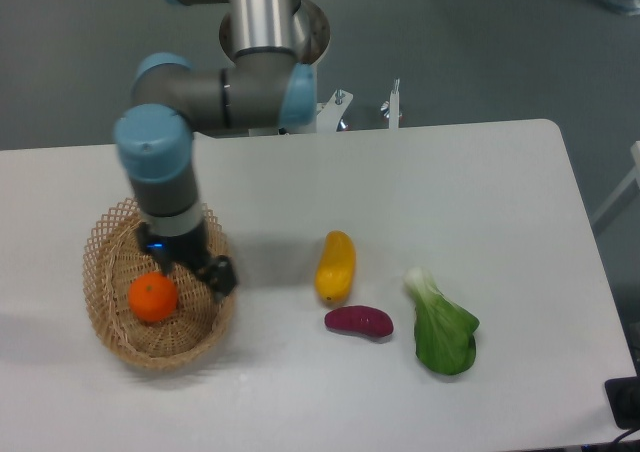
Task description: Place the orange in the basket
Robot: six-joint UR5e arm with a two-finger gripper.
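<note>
The arm (215,97) is the usual grey tube build with light blue caps on the joints, coming off a shiny silver column at the top of the frame. Black wrist section lower down with a tiny blue light on it, and the gripper (195,272) at the end is black too.
</note>
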